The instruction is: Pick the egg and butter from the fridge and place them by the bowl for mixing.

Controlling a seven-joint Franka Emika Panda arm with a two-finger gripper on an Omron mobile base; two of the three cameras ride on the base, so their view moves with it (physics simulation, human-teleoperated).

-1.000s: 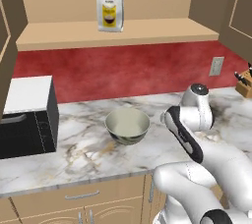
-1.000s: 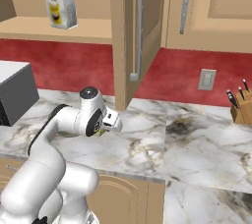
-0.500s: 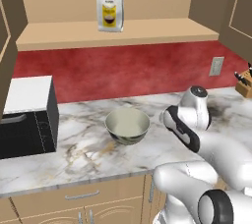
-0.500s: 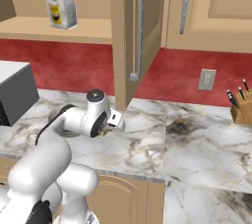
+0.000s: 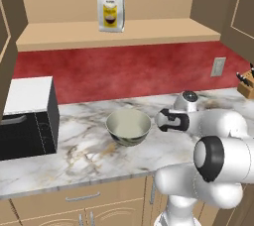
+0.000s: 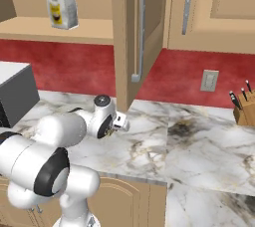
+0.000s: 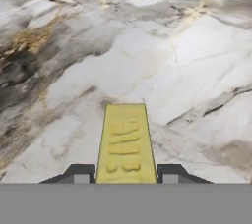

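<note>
Black microwave [image 5: 25,121] stands at the far left of the marble counter [image 5: 84,155], with a yellow-labelled bag [image 5: 110,5] up on the wooden shelf [image 5: 119,34] behind. Right of the microwave, the pale bowl [image 5: 128,126] rests upright on the counter. Just right of the bowl, the arm reaches low over the marble; its gripper [image 7: 126,173] is clenched on the butter [image 7: 126,144], the yellow block sticking out between the two dark fingertips [image 7: 78,173] above bare counter. Further right a wall socket [image 5: 218,66], then a knife block [image 5: 245,84] at the far right.
</note>
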